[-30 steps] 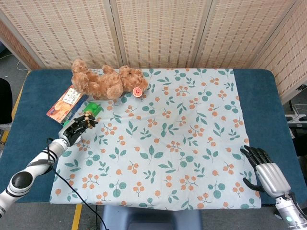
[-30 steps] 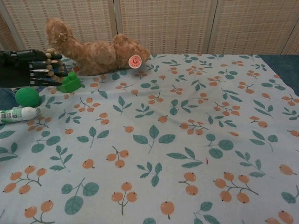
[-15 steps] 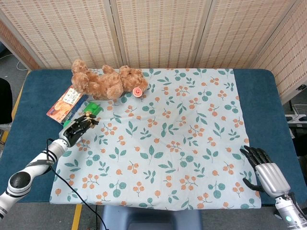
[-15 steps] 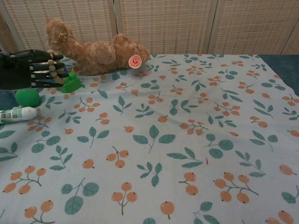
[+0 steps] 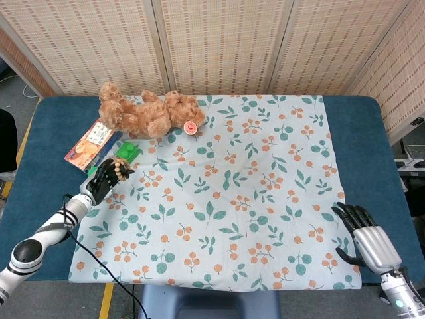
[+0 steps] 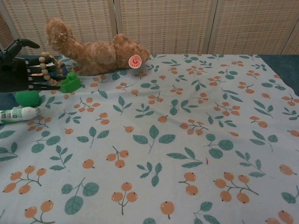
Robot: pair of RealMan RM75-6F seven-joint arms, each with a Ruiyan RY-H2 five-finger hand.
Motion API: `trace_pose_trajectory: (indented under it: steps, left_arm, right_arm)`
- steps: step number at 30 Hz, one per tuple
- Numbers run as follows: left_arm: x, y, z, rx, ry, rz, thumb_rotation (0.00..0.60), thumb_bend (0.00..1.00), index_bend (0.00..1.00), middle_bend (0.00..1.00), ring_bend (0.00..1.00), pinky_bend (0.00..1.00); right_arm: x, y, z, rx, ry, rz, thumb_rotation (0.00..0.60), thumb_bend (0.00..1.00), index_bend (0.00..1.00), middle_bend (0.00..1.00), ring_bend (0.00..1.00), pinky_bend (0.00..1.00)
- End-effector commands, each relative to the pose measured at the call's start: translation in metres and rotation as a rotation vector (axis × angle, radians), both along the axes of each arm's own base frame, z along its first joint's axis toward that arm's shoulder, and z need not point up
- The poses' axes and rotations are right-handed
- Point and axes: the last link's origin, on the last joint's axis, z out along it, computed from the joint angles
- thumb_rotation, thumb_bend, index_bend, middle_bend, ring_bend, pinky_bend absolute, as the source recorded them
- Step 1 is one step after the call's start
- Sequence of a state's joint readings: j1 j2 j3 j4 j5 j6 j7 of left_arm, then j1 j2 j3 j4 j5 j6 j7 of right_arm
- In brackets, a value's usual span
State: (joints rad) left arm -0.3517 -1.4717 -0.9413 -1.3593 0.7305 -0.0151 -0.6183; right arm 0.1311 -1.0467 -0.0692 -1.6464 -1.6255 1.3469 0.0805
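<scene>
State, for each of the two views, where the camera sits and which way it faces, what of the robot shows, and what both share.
Head view: high above the near table edge, looking down on the floral cloth; left hand with its arm, and right hand show.
Chest view: low at the near edge, facing the screen wall; only the left hand shows.
Shared: left hand holding the wooden bead string, teddy bear, green block.

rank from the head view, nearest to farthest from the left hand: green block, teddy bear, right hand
1. green block, just beyond the left hand, which holds a wooden bead string.
2. teddy bear, farther back by the screen.
3. right hand, across the table at the near right corner.
</scene>
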Motion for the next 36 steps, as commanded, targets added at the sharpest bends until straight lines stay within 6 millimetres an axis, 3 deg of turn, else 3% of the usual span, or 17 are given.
trace_pose_trajectory:
  steps: [1, 6, 13, 16, 19, 25, 31, 36]
  left_arm:
    - [0.0017, -0.0001, 0.0001, -0.001, 0.008, -0.008, 0.206, 0.51, 0.59, 0.59, 0.26, 0.04]
    - [0.0028, -0.0004, -0.0005, -0.002, 0.018, -0.014, 0.266, 0.52, 0.58, 0.58, 0.26, 0.04]
    - [0.005, -0.0001, -0.0016, -0.009, 0.042, -0.035, 0.526, 0.66, 0.57, 0.58, 0.26, 0.04]
    - [0.0056, 0.0006, -0.001, -0.009, 0.037, -0.031, 0.575, 0.67, 0.57, 0.58, 0.26, 0.04]
    - [0.0061, 0.0004, -0.0007, -0.013, 0.034, -0.031, 0.593, 0.7, 0.57, 0.58, 0.26, 0.04]
    - [0.0065, 0.0001, -0.0005, -0.017, 0.015, -0.017, 0.6, 0.91, 0.57, 0.58, 0.26, 0.04]
    - [0.0068, -0.0006, -0.0006, -0.017, 0.008, -0.011, 0.6, 1.0, 0.56, 0.57, 0.26, 0.04]
    - [0.0073, -0.0025, -0.0027, -0.032, -0.047, 0.021, 0.6, 1.0, 0.56, 0.57, 0.26, 0.04]
  right_arm:
    - [0.0001, 0.0002, 0.0001, 0.0, -0.001, 0.001, 0.6, 0.2, 0.0, 0.0, 0.0, 0.0]
    - [0.0001, 0.0004, 0.0002, 0.0, -0.001, 0.001, 0.6, 0.2, 0.0, 0.0, 0.0, 0.0]
    - [0.0, 0.0005, 0.0007, -0.001, -0.001, 0.001, 0.6, 0.2, 0.0, 0.0, 0.0, 0.0]
    - [0.0002, 0.0007, 0.0006, 0.001, -0.001, 0.002, 0.6, 0.2, 0.0, 0.0, 0.0, 0.0]
    - [0.0003, 0.0009, 0.0009, -0.001, -0.002, 0.003, 0.6, 0.2, 0.0, 0.0, 0.0, 0.0]
    - [0.0006, 0.0012, 0.001, 0.0, -0.003, 0.005, 0.6, 0.2, 0.0, 0.0, 0.0, 0.0]
    - [0.0007, 0.0014, 0.0014, -0.001, -0.004, 0.005, 0.6, 0.2, 0.0, 0.0, 0.0, 0.0]
    - [0.0007, 0.0019, 0.0013, -0.001, -0.004, 0.005, 0.6, 0.2, 0.0, 0.0, 0.0, 0.0]
